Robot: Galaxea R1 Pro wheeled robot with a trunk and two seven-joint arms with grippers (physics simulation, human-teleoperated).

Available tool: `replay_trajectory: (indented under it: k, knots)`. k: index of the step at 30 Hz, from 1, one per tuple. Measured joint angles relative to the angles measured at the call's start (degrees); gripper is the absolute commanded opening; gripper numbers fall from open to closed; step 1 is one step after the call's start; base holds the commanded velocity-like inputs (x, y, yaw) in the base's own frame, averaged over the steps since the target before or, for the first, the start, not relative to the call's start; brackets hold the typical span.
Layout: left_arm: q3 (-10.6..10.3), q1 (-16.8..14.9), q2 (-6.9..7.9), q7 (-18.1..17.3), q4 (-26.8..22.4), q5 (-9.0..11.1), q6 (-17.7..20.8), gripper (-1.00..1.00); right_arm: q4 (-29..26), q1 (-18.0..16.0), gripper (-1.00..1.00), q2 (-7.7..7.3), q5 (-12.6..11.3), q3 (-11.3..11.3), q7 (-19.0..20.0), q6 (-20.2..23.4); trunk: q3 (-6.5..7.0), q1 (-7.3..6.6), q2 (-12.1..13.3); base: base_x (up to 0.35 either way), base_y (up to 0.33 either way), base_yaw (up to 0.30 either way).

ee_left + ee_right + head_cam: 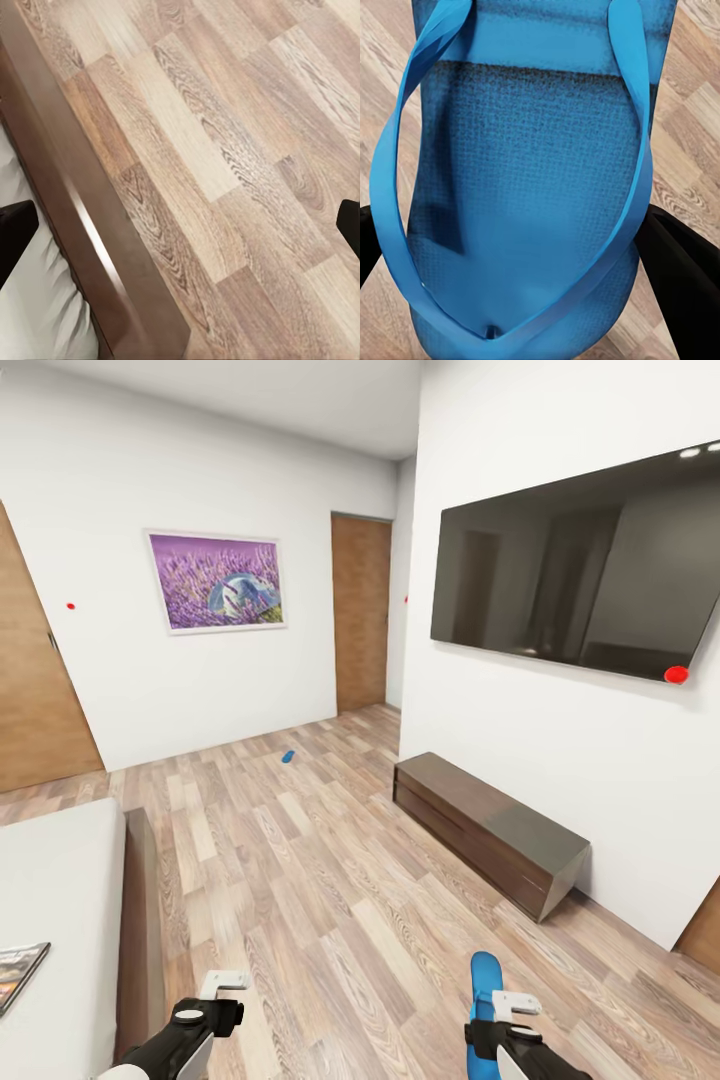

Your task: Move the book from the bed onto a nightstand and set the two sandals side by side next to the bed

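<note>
- The book (pixel 20 970) is observed lying on the off-white mattress of the bed (pixel 60 880), at the far left.
- The left hand (pixel 222 1000) is seen over bare floor just beside the bed frame, fingers apart, nothing held.
- The second sandal (pixel 288 757) is noted lying well away on the wood-plank floor (pixel 330 920).
- The right hand (pixel 500 1015) is found clamped on the first sandal (pixel 532 187), its fingers pressed against both edges of the sole.
- It is judged that this sandal should be carried level to the bedside floor and set down with space left alongside for its pair.
- A low dark cabinet (pixel 490 840) and a wall-mounted screen (pixel 580 570) are recorded along the white right wall.
</note>
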Motion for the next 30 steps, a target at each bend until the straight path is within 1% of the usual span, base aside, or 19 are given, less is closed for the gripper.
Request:
replay_trajectory:
  k: [4, 8, 12, 20, 30]
  knots:
    - [0.00, 0.01, 0.00, 0.02, 0.00, -0.02, 0.00, 1.00, -0.01, 0.04, -1.00, 0.01, 0.01, 0.02, -0.05, -0.07, -0.23, 0.00, 0.02, 0.000, -0.072, 0.137]
    - [0.00, 0.02, 0.00, 0.01, 0.02, -0.02, -0.01, 1.00, 0.00, 0.05, -1.00, -0.03, -0.02, -0.01, -0.09, -0.19, -0.39, -0.01, 0.03, 0.014, -0.201, 0.072]
    - [0.00, 0.01, 0.05, -0.01, 0.02, -0.02, -0.01, 1.00, 0.00, 0.13, -1.00, -0.02, -0.05, -0.01, -0.03, -0.25, -0.43, -0.03, 0.03, 0.154, -0.146, 0.039]
    - [-0.05, 0.02, 0.01, 0.00, 0.00, -0.02, 0.00, 1.00, 0.02, 0.15, -1.00, 0.29, -0.02, 0.02, -0.01, -0.28, -0.59, -0.04, 0.04, 0.268, -0.034, 0.156]
    - [-0.08, 0.02, 0.02, -0.30, 0.01, -0.02, -0.01, 1.00, 0.00, 0.21, -1.00, 0.39, 0.04, 0.03, 0.01, -0.27, -0.64, -0.04, 0.04, 0.330, -0.003, 0.028]
